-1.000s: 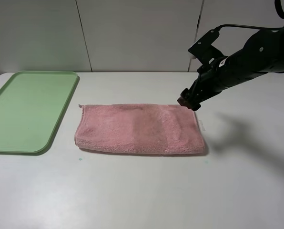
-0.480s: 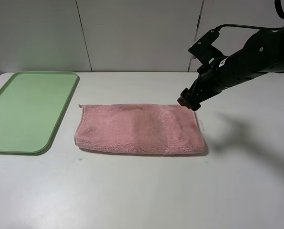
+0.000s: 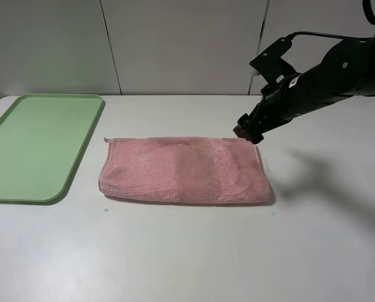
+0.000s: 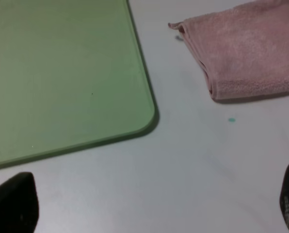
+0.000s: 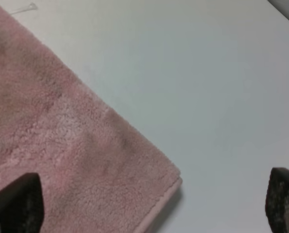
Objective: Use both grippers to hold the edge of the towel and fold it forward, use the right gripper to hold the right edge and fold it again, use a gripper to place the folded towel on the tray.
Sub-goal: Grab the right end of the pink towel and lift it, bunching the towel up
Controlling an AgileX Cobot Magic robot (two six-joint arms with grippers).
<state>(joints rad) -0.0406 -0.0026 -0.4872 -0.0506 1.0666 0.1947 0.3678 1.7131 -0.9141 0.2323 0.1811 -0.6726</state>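
Biggest first, the table (image 3: 187, 251): smooth, matt white top with nothing to hold cloth back, so probably a slide rather than a fold if dragged. Next, the tray (image 3: 36, 148) at far left: pale green plastic, flat, with rounded corners and a low raised rim; could snag a sagging bundle on that rim at drop-off. Then the towel (image 3: 181, 170), lying mid-table, just right of the tray and apart from it, folded once into a long band, rolled side toward the camera, open side to the back; pink terry, plush and thick, layered at the left end. Seems ready for the second fold, right edge (image 3: 262, 170) over. Could go wrong by pinching only the top layer there, thereby peeling the first fold open, or by gripping off-centre and leaving a skewed stack. Then the right gripper (image 3: 249, 133), black, hovering at the towel's back right corner, jaws spread wide, holding nothing. Then the left gripper (image 4: 152, 204), out of the high view; by its wrist camera, above bare table short of the tray's corner and the towel's left end, likewise spread wide and empty. Smallest: the loop (image 4: 175, 25) sticking out at the towel's back left corner, easy to catch on a jaw; and a teal speck (image 4: 231, 120) on the table just off the near left corner.
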